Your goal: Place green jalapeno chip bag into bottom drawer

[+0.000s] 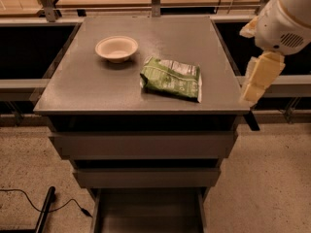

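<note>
Speckled beige flooring surrounds one grey metal cabinet, whose flat top carries two things: one green jalapeno chip bag and one cream round bowl. The bag lies flat on the right half of the top, toward the front edge, with its pale end strip pointing right. The bowl sits upright behind and to the left of it, near but not touching. Below the top there are three drawers. The upper drawer and the middle drawer show their grey fronts in steps, each narrower than the one above. The bottom drawer is pulled out toward the camera, its flat grey floor bare to view between thin side walls, and the middle drawer's front overhangs its rear part. One gripper, cream coloured and hanging from the white arm, sits off the cabinet's right edge, level with the bag and apart from it; its fingers are apart. Dark recessed shelves flank the cabinet on both sides, and one black cable trails across the floor at the lower left.
</note>
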`<state>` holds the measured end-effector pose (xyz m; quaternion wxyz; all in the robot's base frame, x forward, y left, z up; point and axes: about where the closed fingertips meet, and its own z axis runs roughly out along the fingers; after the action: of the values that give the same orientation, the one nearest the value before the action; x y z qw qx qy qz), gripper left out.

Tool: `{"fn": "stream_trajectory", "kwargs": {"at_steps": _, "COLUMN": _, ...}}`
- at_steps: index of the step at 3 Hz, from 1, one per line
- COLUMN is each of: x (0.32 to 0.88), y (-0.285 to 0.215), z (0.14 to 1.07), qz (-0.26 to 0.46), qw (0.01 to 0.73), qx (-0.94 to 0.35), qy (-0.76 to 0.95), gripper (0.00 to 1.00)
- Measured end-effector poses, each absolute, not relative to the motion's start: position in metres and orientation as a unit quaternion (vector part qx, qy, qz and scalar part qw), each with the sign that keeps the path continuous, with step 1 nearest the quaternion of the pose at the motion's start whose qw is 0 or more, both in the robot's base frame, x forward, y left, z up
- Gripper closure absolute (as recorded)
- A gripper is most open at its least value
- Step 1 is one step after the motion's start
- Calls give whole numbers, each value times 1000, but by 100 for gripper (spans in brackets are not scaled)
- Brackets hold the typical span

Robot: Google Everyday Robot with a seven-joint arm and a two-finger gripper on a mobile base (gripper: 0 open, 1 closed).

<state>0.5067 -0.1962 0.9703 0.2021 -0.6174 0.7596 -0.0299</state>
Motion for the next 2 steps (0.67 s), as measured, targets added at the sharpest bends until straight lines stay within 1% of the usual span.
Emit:
{"fn": "stream_trajectory", "kwargs": {"at_steps": 1, "x": 555, "y": -165, "z": 935, "qz": 17, "qw": 236, "qx": -606, "qy": 759, "gripper": 0}}
{"fn": "stream_trajectory", "kwargs": {"at_steps": 2, "x": 583, "y": -126, "z": 906, "qz": 44, "qw": 245, "qx": -610, "qy": 753, "gripper": 0}}
